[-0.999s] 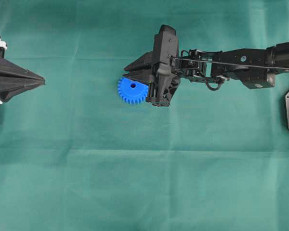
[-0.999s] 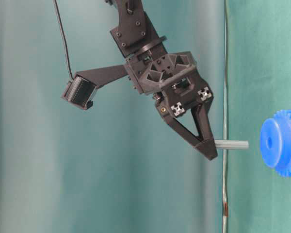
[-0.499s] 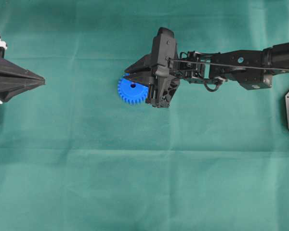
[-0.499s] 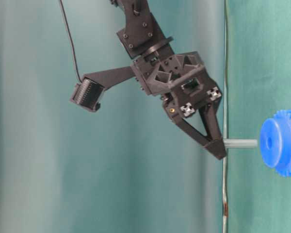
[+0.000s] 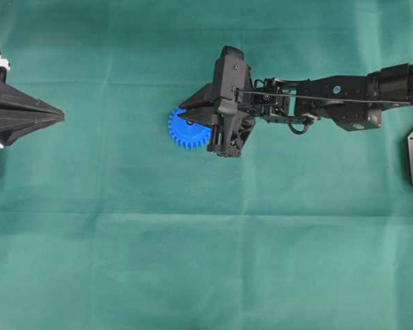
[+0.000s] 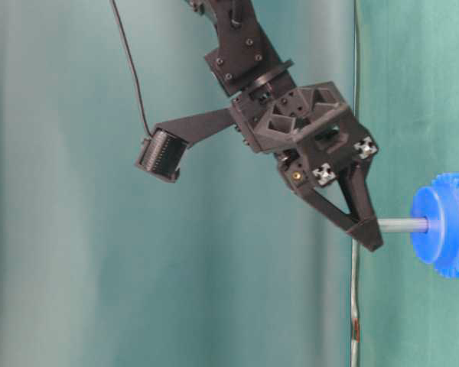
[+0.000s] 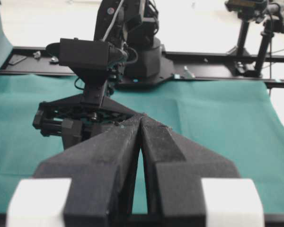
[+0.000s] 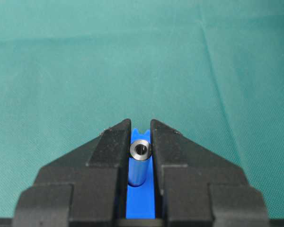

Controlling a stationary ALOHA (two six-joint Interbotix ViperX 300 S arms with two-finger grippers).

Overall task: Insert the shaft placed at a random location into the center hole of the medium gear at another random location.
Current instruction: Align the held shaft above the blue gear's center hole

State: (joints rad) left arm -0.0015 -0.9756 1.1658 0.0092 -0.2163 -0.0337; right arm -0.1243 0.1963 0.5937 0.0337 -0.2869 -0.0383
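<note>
The right tool (image 6: 371, 233) pinches the shaft (image 6: 404, 225), a small silver-grey metal pin, between its two black fingertips (image 8: 114, 142), and in the table-level view the pin's free end meets the face of the medium gear (image 6: 444, 224) at its middle. The center hole can be seen only in part, in the overhead view: the pin and the tool cover the rest. In the right wrist view the shaft (image 8: 140, 163) stands end-on between the fingers, its hollow end toward the camera, with the blue gear (image 8: 140, 208) showing directly behind it. Seen from overhead, the gear (image 5: 182, 130) lies flat on the green cloth covering the table (image 5: 193, 240), above the middle and nearer the far edge, its right half under the right tool (image 5: 186, 120), whose arm reaches in from the right edge. The left tool (image 5: 60, 115) sits at the table's left edge, well apart from the gear, its fingers (image 7: 161, 146) pressed together on nothing.
</note>
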